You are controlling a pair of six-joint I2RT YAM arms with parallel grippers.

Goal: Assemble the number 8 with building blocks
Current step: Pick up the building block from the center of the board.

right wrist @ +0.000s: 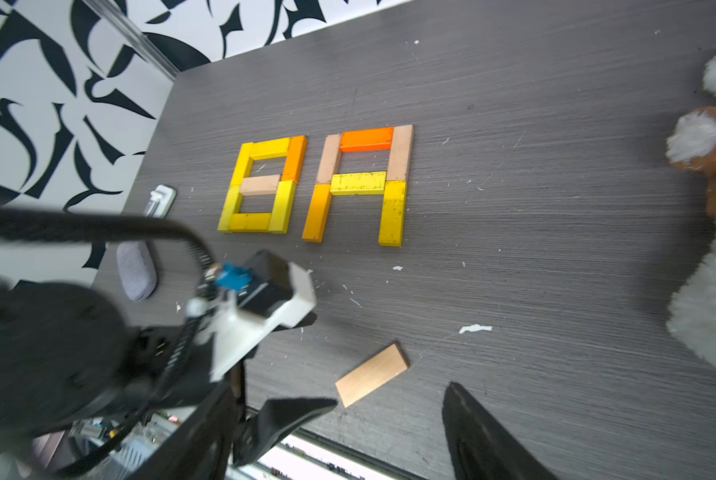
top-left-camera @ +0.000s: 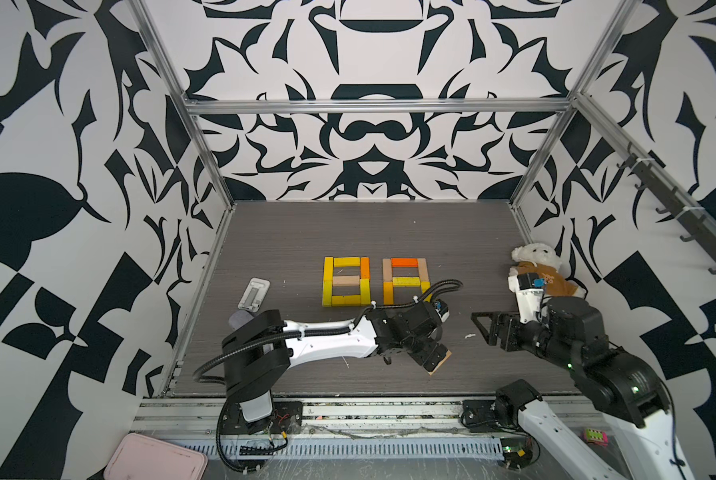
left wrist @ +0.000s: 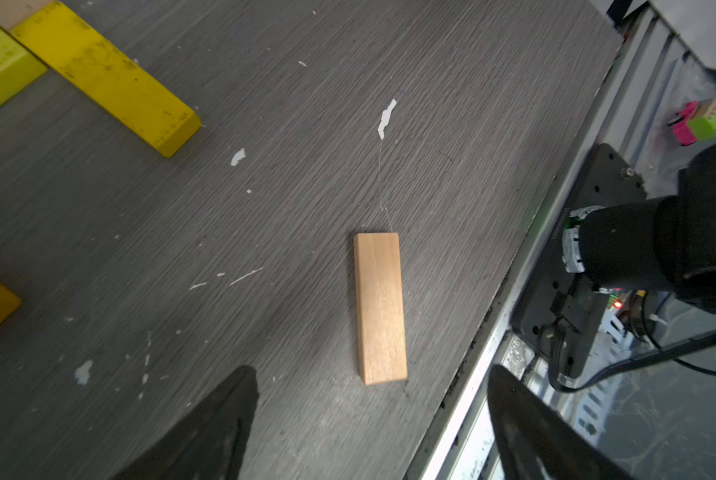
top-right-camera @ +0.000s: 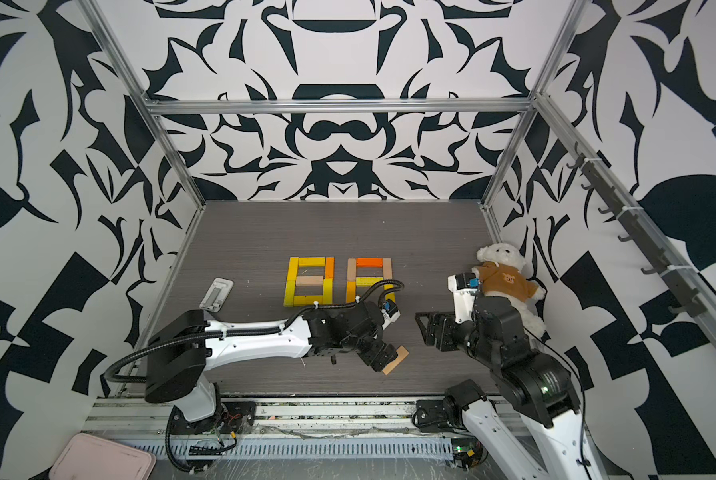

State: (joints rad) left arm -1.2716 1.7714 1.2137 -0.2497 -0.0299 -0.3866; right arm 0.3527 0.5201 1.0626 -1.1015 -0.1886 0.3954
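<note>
Left of centre in both top views, yellow, orange and tan building blocks [top-left-camera: 346,281] [top-right-camera: 308,281] formed a closed 8 on the bench [top-left-camera: 289,232]. Beside it, a second figure [top-left-camera: 406,280] lacked its bottom bar. Lower down, the left hand [top-left-camera: 433,360], fingers spread, straddled a loose tan block [left wrist: 381,307] lying flat. Further right, the right hand [top-left-camera: 483,328] stood apart, empty.

Printed text: none legible.
Blocks [top-left-camera: 345,280], mid-frame: laid out as the figure 8.
Neighbouring blocks [top-left-camera: 406,281], just beside: open-bottomed shape, reading like an A.
</note>
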